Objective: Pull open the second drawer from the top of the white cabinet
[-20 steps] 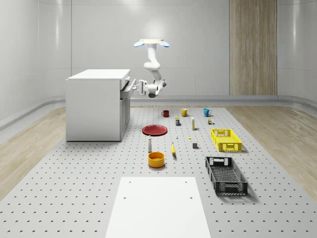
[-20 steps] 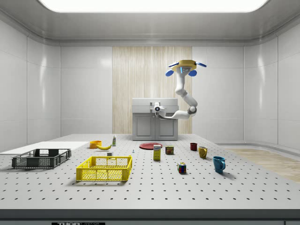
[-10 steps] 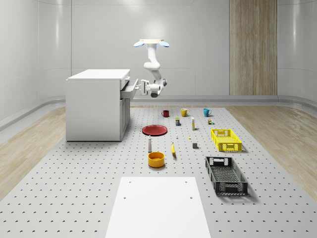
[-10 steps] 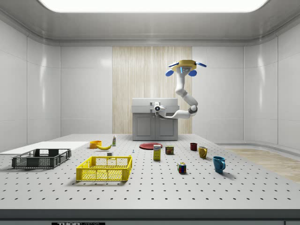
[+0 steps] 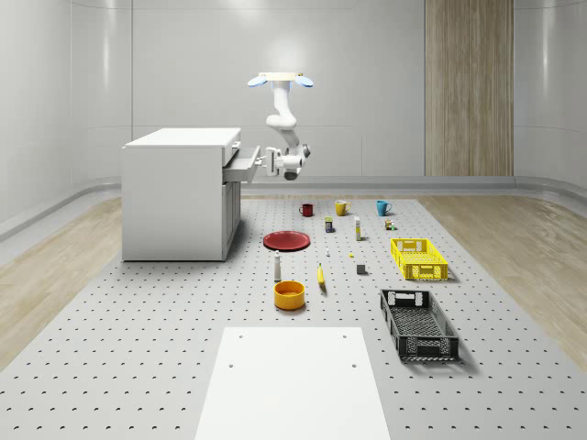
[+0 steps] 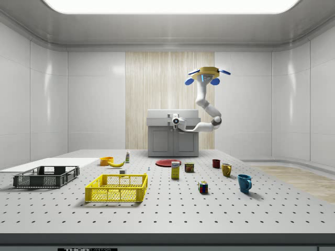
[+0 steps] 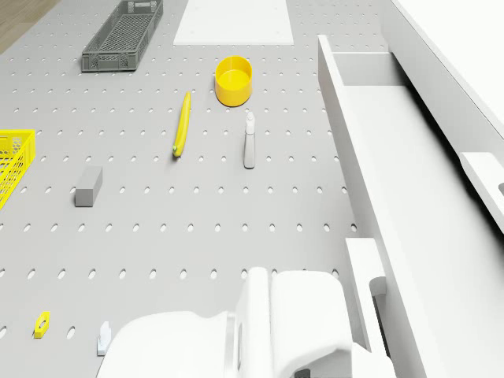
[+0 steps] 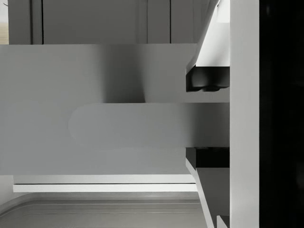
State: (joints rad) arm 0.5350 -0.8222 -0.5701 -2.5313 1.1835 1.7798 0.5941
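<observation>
The white cabinet (image 5: 179,192) stands at the whole-scene view's left. Its drawer (image 5: 240,162) just under the top one juts out toward the floor's middle, and its inside (image 7: 394,157) shows from the drone. The drone (image 5: 280,81) hovers high in front of the cabinet with the arm bent down toward it. My gripper (image 5: 266,163) is shut on the drawer handle (image 8: 128,126). One black pad (image 8: 207,78) sits above the bar and the other beneath it. From the side, the gripper (image 6: 176,121) is at the cabinet's (image 6: 172,138) upper front.
On the pegboard floor in front of the cabinet lie a red plate (image 5: 287,240), a white bottle (image 5: 277,267), a yellow bowl (image 5: 289,294) and a banana (image 5: 321,276). Mugs (image 5: 341,208), a yellow crate (image 5: 418,258) and a black crate (image 5: 418,323) sit further right.
The gripper has moved away from the cabinet, toward the whole-scene view's right, and the drawer has slid further out with it. The drone has stayed in place.
</observation>
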